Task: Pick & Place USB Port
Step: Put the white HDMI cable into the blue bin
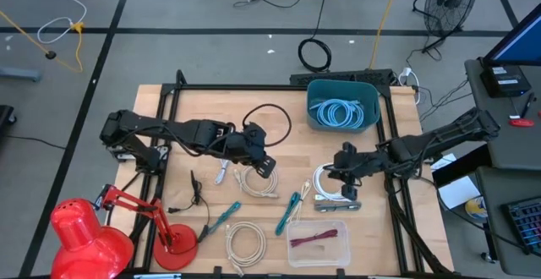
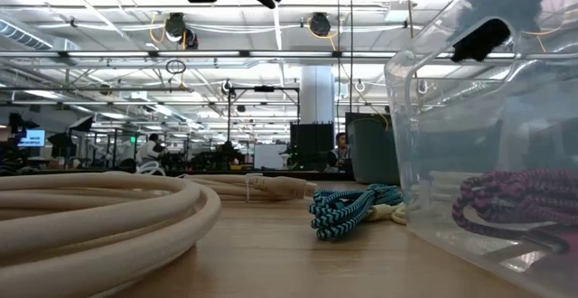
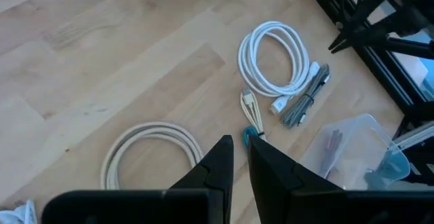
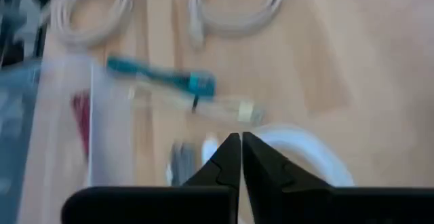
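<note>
Several USB cables lie on the wooden table. A white coil (image 1: pixel 325 182) rests flat beside a grey bundle (image 1: pixel 338 203). My right gripper (image 1: pixel 342 176) hovers shut well above that white coil (image 4: pixel 305 146), touching nothing. My left gripper (image 1: pixel 265 162) hangs over the table's middle, above a cream coil (image 1: pixel 254 182). Its fingers (image 3: pixel 241 153) stand almost together with nothing between them. A teal braided cable (image 1: pixel 287 214) and a short cream one (image 1: pixel 302 196) lie between the coils. The teal bin (image 1: pixel 314 93) at the far side holds a pale coiled cable.
A clear box (image 1: pixel 296 228) with a red cable (image 1: pixel 313 239) stands at the near edge, beside another cream coil (image 1: pixel 245 241). A red lamp (image 1: pixel 93 237) fills the near left corner. A thin black cable (image 1: pixel 193 194) and a second teal cable (image 1: pixel 221 220) lie left of centre.
</note>
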### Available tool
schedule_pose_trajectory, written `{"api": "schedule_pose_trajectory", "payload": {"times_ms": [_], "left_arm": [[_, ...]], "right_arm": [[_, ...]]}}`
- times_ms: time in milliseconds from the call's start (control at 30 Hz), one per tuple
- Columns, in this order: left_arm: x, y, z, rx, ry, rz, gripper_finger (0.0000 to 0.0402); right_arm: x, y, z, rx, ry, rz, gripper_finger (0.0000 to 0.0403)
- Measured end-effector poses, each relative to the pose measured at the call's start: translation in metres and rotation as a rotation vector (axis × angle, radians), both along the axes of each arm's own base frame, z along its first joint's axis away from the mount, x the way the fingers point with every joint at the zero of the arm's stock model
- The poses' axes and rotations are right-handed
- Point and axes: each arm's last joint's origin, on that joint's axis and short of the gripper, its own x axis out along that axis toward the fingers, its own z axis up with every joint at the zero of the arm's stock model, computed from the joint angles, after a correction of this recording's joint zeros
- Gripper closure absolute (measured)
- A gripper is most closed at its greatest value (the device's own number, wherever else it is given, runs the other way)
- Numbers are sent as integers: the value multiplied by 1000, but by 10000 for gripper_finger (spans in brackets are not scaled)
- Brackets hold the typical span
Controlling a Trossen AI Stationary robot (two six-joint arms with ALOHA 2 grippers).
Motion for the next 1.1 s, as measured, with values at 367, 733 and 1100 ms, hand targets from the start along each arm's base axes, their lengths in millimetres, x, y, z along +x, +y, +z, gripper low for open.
{"api": "schedule_pose_trajectory", "payload": {"times_ms": [367,733,1100], "left_arm": [[-1,-10,1,35,-15,27,355],[-4,-24,1,58,-31,47,355],[-6,-31,1,61,-40,71,355]], "right_arm": [[4,13,-20,51,172,158,276],[21,23,-77,75,360,216,235],[29,24,-103,39,346,186,248]]}}
